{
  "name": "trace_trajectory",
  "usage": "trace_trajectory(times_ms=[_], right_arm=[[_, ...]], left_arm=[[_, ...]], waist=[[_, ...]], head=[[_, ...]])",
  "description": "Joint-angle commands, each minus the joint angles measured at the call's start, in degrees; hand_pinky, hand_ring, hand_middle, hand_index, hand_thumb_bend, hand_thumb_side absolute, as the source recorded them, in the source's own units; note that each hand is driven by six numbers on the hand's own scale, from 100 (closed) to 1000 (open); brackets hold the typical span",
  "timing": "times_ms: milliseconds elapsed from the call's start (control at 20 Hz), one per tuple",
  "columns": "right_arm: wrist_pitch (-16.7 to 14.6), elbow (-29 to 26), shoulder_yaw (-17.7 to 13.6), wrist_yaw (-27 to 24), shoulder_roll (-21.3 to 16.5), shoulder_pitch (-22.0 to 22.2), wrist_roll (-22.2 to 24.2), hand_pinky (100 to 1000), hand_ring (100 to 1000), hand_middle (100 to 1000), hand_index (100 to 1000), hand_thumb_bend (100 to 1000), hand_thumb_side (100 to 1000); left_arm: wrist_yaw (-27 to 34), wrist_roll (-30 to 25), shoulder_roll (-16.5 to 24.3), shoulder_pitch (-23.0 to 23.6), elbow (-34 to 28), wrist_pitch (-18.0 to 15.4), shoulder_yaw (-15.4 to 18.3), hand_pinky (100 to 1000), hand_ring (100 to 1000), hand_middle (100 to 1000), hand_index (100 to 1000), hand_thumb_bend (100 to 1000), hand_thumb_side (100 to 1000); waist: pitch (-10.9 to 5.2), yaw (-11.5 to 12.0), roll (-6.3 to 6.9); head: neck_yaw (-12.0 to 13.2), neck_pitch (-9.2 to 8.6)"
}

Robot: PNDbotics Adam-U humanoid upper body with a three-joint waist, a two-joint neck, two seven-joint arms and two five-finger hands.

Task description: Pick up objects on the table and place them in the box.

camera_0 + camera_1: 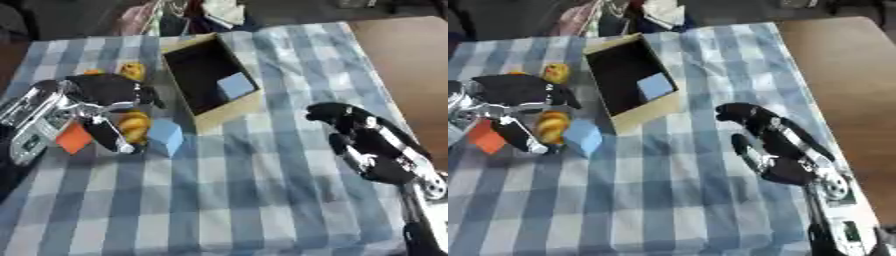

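Note:
An open cardboard box lies askew at the table's upper middle, with a light blue cube inside it. My left hand hovers over a yellow-orange object, thumb and fingers spread on either side of it, not closed on it. Touching that object on its right stands a second light blue cube. An orange block lies left of the thumb. A small yellow toy sits behind the hand. My right hand hovers open at the right, holding nothing.
A blue-and-white checked cloth covers the table. Bare wooden surface shows past the cloth's right edge. Clothes and clutter lie beyond the far edge.

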Motion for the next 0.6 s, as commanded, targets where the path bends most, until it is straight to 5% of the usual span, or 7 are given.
trace_trajectory(times_ms=[50, 600], right_arm=[[-0.1, -0.7, 0.1, -0.4, -0.1, -0.5, 0.2, 1000, 877, 859, 890, 100, 420], [-0.1, -0.6, 0.4, -0.4, 0.0, -0.5, 0.5, 1000, 877, 860, 890, 100, 419]], left_arm=[[-0.5, 0.6, 0.0, -1.7, 1.3, -0.4, 0.2, 823, 800, 824, 913, 469, 384], [-0.5, -0.4, -2.5, -3.2, 5.1, -2.2, -0.6, 821, 795, 816, 908, 467, 409]], waist=[[-0.89, -0.1, -0.55], [-0.78, -0.7, -0.51]], head=[[0.3, -0.15], [0.8, -0.15]])
